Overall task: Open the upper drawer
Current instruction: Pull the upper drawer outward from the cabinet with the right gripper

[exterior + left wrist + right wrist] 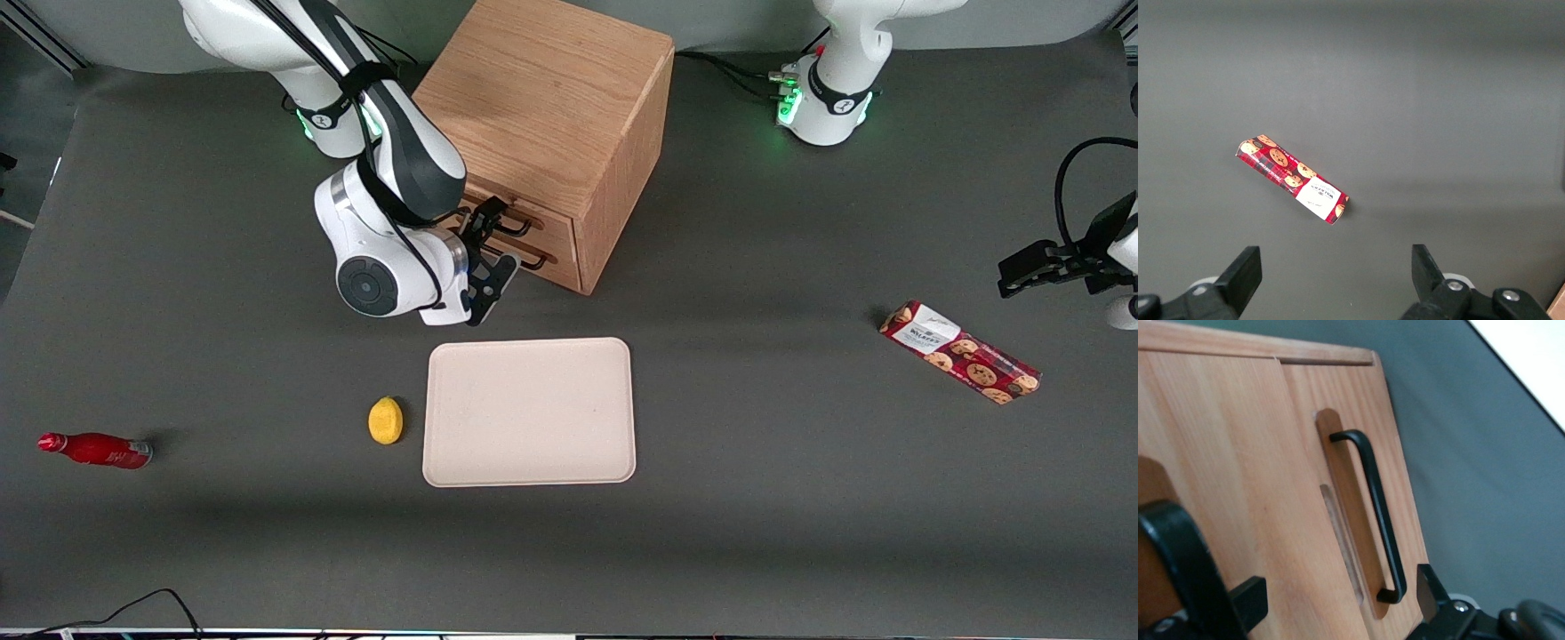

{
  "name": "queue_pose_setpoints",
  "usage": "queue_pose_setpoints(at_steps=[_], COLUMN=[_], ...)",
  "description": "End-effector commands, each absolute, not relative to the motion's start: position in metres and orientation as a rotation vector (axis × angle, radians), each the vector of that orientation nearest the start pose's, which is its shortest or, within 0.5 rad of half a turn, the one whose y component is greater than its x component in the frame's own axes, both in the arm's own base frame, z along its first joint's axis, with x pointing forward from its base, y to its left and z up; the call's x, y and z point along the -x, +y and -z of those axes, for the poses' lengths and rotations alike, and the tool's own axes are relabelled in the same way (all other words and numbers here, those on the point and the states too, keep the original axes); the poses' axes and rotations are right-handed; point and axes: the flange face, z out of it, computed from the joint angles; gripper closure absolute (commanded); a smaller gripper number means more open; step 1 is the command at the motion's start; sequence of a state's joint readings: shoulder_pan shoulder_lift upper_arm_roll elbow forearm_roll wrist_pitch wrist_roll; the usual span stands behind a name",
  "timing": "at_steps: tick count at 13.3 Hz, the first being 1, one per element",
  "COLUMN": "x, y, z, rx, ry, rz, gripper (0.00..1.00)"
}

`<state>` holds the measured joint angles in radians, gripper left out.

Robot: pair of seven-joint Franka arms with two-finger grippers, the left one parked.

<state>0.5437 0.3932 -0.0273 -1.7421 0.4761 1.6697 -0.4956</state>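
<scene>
- Your gripper (492, 252) hangs spread wide, holding nothing, in front of the cabinet (542, 107).
- Aim low and you snag the lower drawer (556, 264), not the upper drawer (524, 227).

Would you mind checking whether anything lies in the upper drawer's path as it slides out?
Nothing visible blocks the upper drawer. The tool sits at its front, and the tray lies nearer the camera, apart from the cabinet.

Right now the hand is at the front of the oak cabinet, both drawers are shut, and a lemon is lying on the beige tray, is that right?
Not quite. The lemon lies on the table beside the beige tray, not on it; the front view shows this. The rest holds: the hand is at the front of the oak cabinet, and the upper drawer and the lower drawer are shut.
</scene>
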Motion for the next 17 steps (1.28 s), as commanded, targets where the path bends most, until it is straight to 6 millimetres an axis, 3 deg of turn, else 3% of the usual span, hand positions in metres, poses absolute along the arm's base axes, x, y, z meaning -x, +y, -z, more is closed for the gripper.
queue_pose_setpoints(at_steps=[1, 10, 17], x=[-0.509, -0.542, -0.563], y=[0.334, 0.308, 0.294], z=[-0.326, -0.344, -0.345], rx=[2.387, 2.397, 2.417], ry=[-1.119, -1.125, -1.187], rz=[-0.589, -0.488, -0.449], gripper=[0.0, 0.0, 0.0])
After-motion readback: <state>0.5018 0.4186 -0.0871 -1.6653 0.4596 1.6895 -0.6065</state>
